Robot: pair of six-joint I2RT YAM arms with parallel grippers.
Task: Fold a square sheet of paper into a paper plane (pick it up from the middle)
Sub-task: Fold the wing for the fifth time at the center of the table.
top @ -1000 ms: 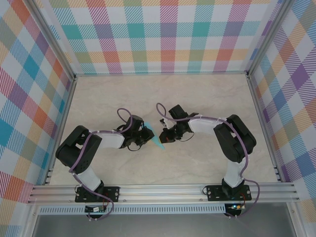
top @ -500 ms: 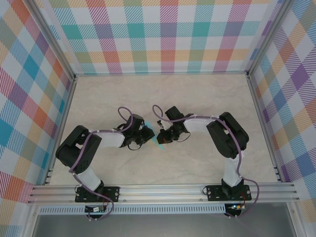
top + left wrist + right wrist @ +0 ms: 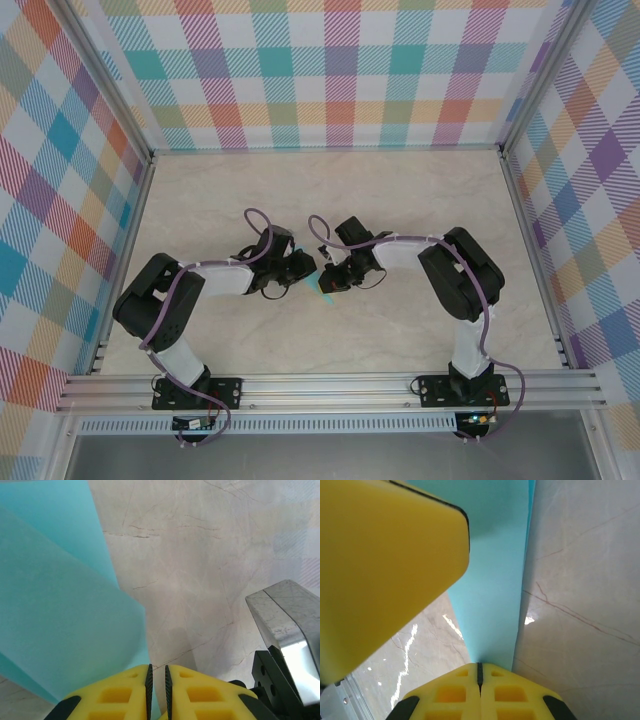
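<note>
Your left gripper (image 3: 158, 672) is at the paper's near edge, not yet pinching it, with the fingers all but touching. The folded turquoise layers spread ahead and to the left of it, over the tabletop (image 3: 215, 555). Your right gripper (image 3: 480, 666) is pressed together on the same paper, which runs straight ahead from its fingertips as a narrow strip. From above, both grippers meet tip to tip with the paper between them.

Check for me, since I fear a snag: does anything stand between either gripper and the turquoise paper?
Nothing visible does. The right gripper is shut on the paper, and the left gripper is slightly open at its edge.
</note>
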